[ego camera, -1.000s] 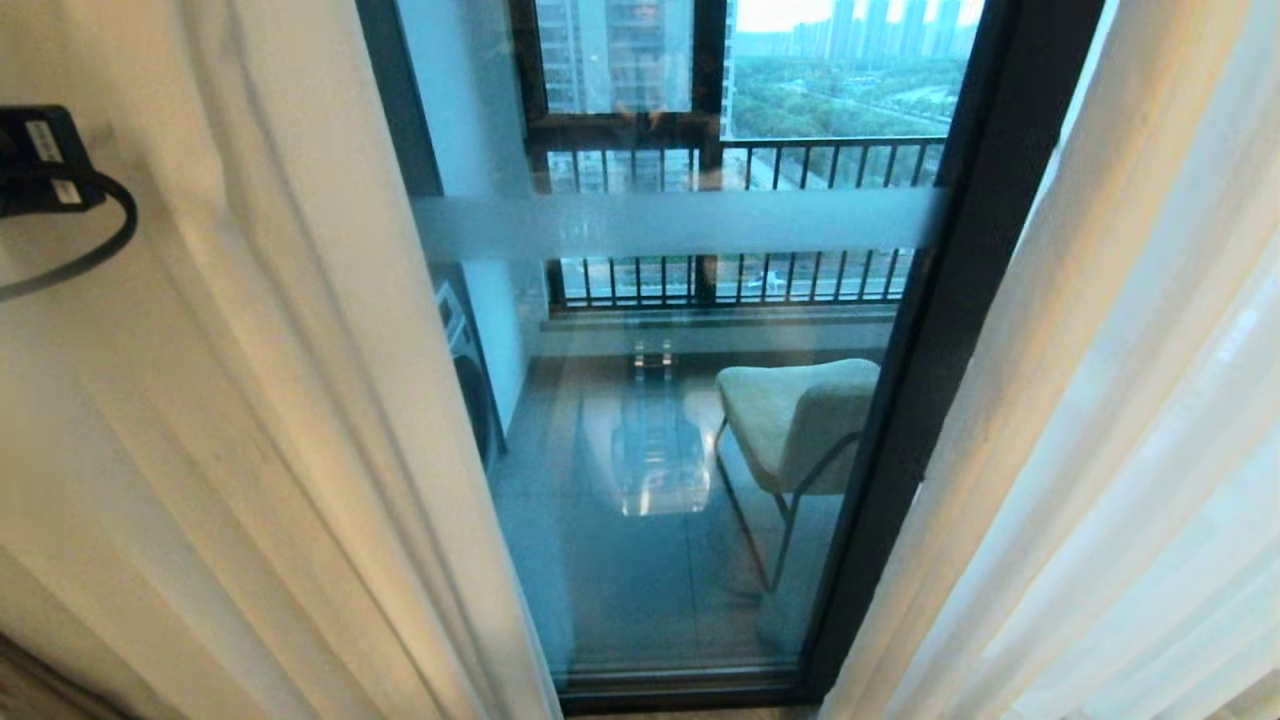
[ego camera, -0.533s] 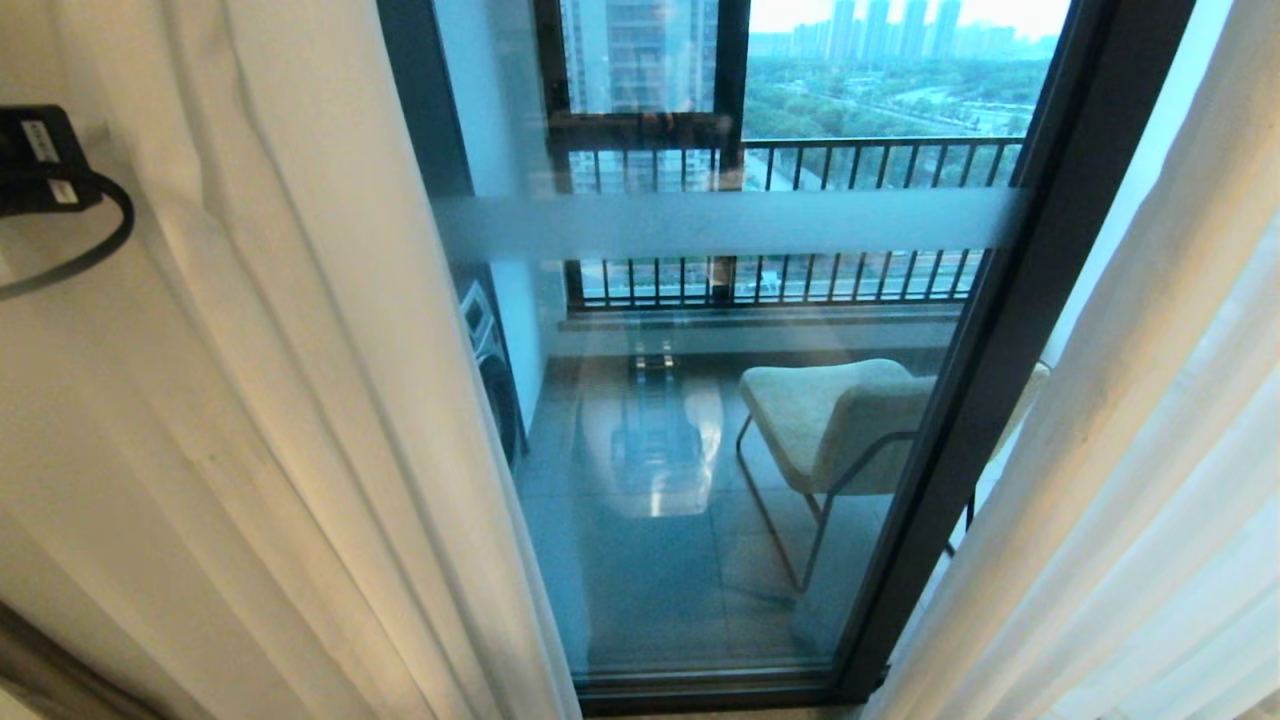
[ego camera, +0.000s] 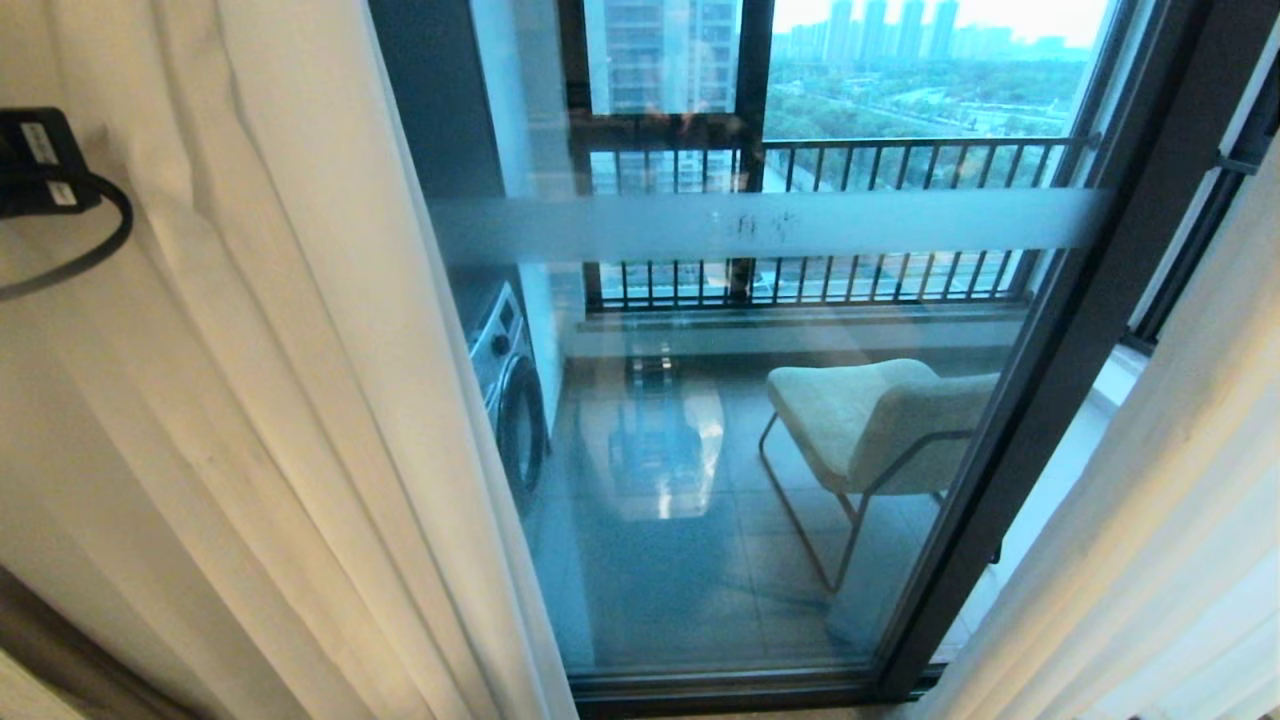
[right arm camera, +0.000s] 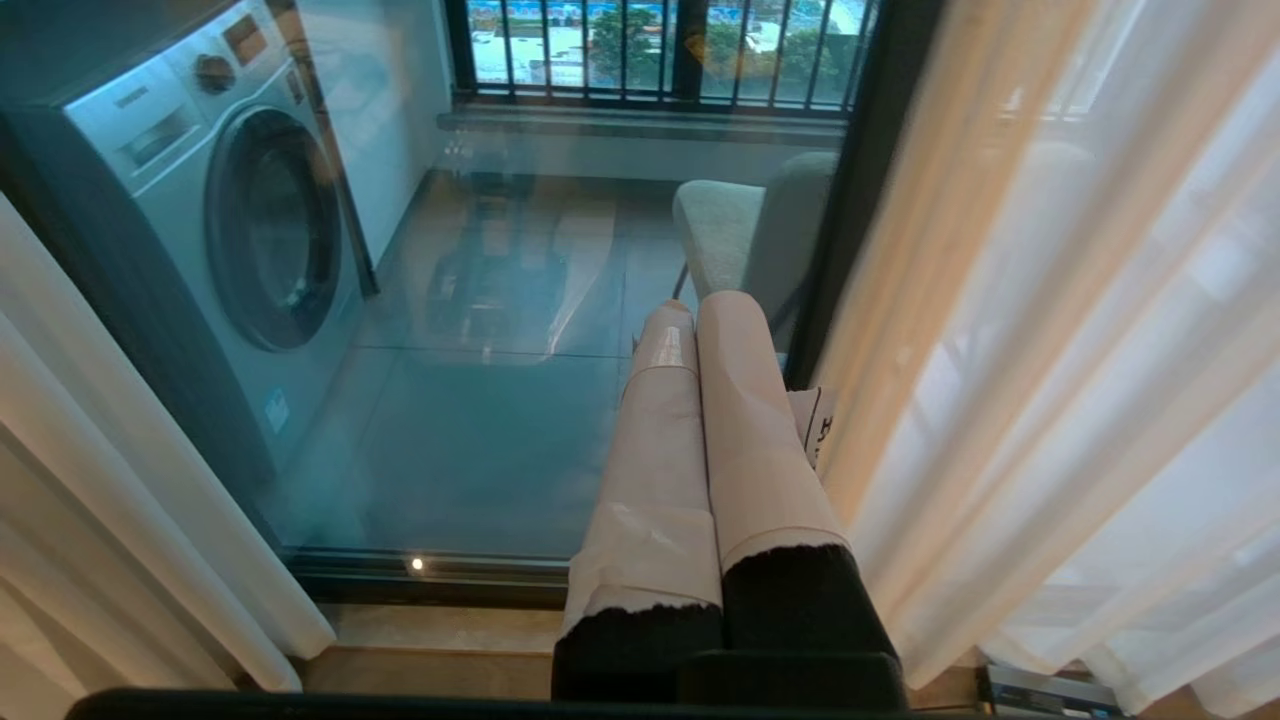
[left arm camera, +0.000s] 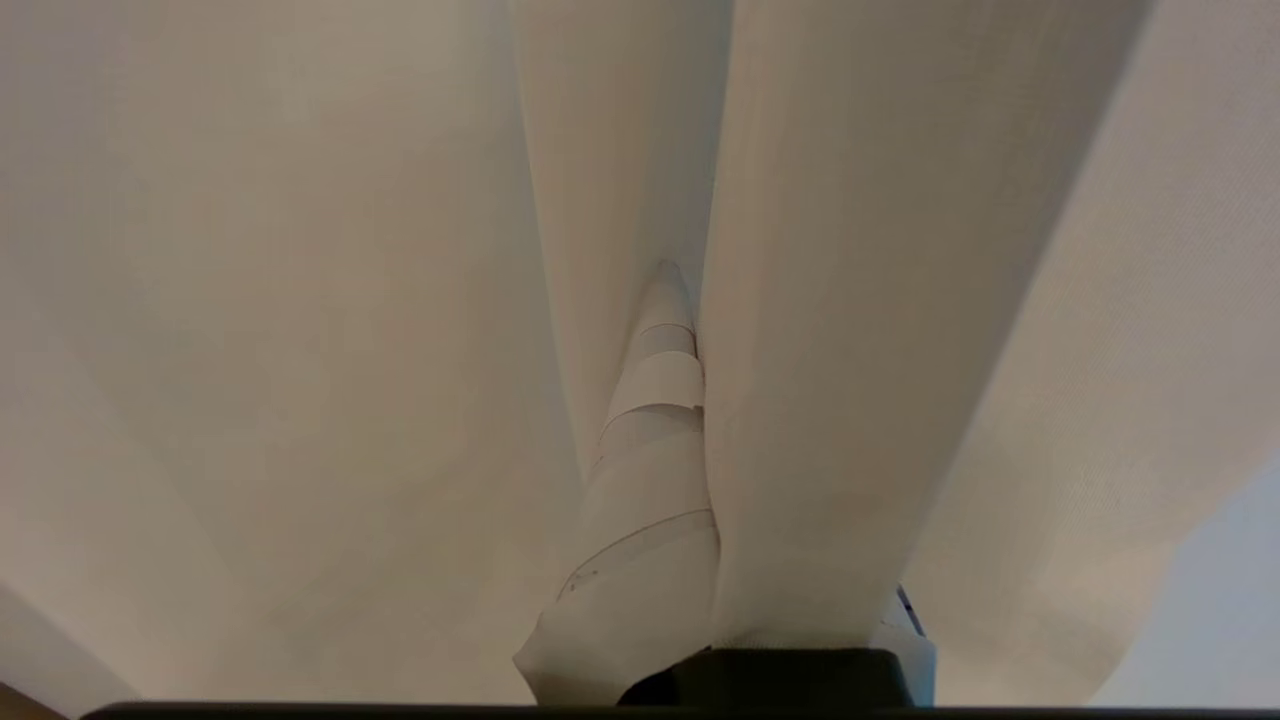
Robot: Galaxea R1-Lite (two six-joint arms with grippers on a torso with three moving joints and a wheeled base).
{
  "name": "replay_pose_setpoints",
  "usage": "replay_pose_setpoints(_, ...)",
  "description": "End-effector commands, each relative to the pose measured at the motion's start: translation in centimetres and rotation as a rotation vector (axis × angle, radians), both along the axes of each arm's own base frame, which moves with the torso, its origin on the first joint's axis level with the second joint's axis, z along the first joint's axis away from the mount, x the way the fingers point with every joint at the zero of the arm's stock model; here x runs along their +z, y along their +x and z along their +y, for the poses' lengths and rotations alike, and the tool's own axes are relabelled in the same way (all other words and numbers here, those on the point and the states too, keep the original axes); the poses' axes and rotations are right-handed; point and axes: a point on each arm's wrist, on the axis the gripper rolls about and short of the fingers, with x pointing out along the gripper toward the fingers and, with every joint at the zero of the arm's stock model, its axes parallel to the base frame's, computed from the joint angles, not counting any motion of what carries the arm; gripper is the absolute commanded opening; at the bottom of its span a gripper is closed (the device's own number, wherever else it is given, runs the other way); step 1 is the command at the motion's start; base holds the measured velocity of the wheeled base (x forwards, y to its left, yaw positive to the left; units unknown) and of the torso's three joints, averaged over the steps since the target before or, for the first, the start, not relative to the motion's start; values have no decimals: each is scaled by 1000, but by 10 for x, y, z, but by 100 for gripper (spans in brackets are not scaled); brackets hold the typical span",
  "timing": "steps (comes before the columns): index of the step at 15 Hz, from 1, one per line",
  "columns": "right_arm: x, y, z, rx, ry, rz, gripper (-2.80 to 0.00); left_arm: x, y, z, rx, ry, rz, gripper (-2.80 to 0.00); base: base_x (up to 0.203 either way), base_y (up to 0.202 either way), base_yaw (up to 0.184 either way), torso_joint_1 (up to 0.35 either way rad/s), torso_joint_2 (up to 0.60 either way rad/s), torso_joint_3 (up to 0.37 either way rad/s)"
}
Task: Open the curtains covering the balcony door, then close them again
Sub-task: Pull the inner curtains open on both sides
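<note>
You have the curtains [ego camera: 250, 400] parted in front of you, one cream panel bunched beside your left hand [left arm camera: 668, 300] and a sheerer panel [right arm camera: 1050, 350] hanging just beside your right hand [right arm camera: 700, 310]. Between the two panels the balcony door [ego camera: 750, 400] stands uncovered, its glass crossed by a frosted band [ego camera: 760, 225] and bordered by a thick black frame [ego camera: 1050, 400] that runs down just ahead of your right hand. Your left hand is buried among the pleats, its taped fingers [left arm camera: 655, 400] pressed together with a fold of the curtain caught alongside them. Your right hand hangs free in front of the glass, fingers [right arm camera: 740, 400] pressed together on nothing, clear of the fabric next to it. Beyond the glass, past your right hand, a washing machine [right arm camera: 200, 230] stands against the balcony wall, with a pale upholstered chair [ego camera: 870, 420] on the tiled floor and a black railing [ego camera: 900, 160] behind it
</note>
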Motion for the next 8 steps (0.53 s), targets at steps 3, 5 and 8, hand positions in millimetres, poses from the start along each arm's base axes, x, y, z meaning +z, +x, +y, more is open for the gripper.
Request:
replay_pose_setpoints(3,0,0,0,1,-1,1,-280,-1,1,1,2,-2,2,-280,0,190,-1,2,2,6)
replay_pose_setpoints(5,0,0,0,1,-1,1,-280,-2,1,2,4,-2,7,-280,0,151,-1,7,2,0)
replay_pose_setpoints(8,0,0,0,1,-1,1,-280,-2,1,2,7,-2,7,-280,0,19,1,0,1,3)
